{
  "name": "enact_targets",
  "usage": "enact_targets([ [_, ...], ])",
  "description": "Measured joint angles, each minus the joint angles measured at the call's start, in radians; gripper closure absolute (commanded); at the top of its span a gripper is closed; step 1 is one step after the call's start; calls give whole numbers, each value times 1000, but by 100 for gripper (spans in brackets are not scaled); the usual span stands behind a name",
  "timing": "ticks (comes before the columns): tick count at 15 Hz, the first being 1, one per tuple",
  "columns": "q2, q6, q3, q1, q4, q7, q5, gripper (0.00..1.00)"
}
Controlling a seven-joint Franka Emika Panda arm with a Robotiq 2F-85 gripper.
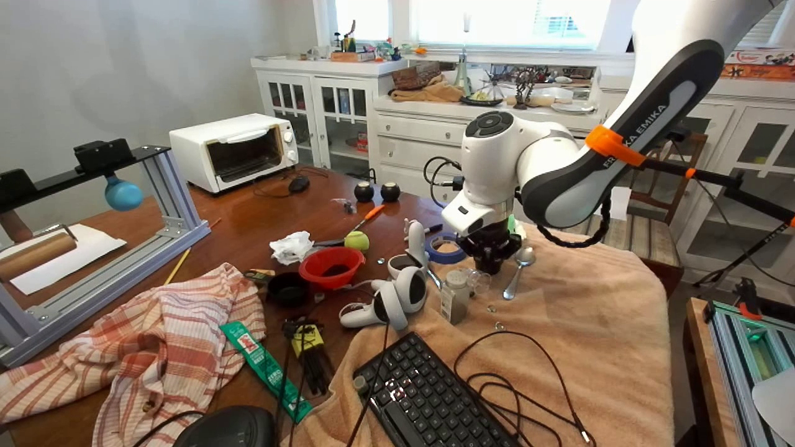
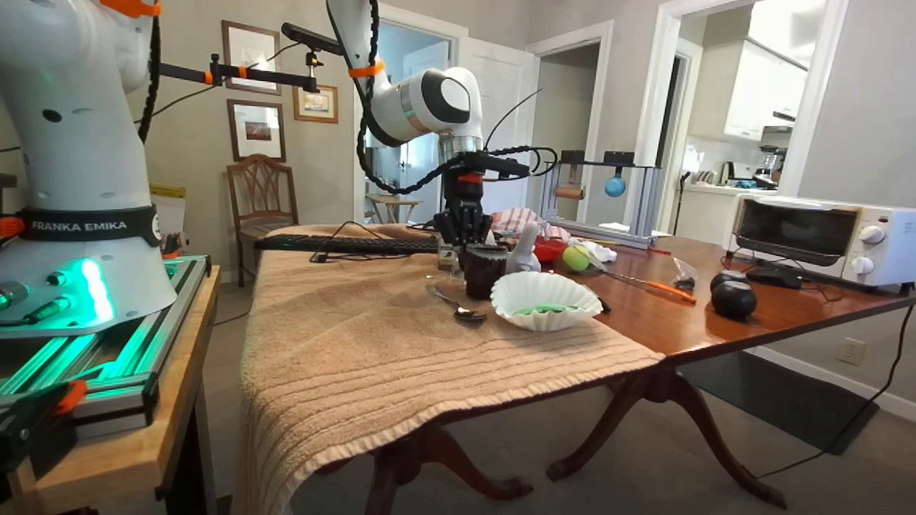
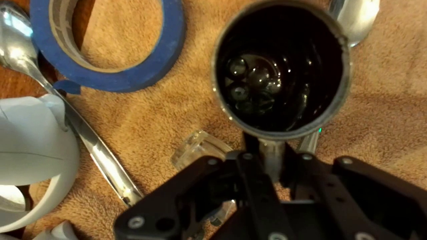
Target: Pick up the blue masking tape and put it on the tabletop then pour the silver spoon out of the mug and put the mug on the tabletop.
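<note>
Just ahead of your gripper (image 3: pixel 271 150), its tips closed down on the handle: the mug (image 2: pixel 485 273), long axis upright; your pour presumably tips this. Dark cylinder, glossy inside, clear rounded beads (image 3: pixel 258 77) within. Beside it, polished spoon (image 2: pixel 466 313) on fuzzy tan cloth (image 2: pixel 372 336); farther, smooth blue tape (image 3: pixel 113 81) overlapping bare wood tabletop (image 1: pixel 242 217).

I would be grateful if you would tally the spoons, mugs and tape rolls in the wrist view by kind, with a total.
Spoons: 2
Mugs: 1
Rolls of blue tape: 1
Total: 4
</note>
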Motion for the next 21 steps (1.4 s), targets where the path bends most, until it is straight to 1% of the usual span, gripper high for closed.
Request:
enact_targets([
  [1, 0, 8, 0, -5, -1, -12, 15, 59],
  [2, 1, 13, 0, -9, -1, -23, 31, 53],
  [8, -5, 16, 1, -14, -2, -67, 105, 6],
  [9, -10, 14, 3, -14, -4, -68, 114, 1],
  [12, -53, 10, 6, -10, -37, -68, 120, 0],
  [15, -147, -3, 4, 0, -119, -69, 80, 0],
  [17, -210, -25, -2, 2, -173, -76, -5, 0],
  [21, -297, -20, -24, 0, -262, -125, -202, 0],
])
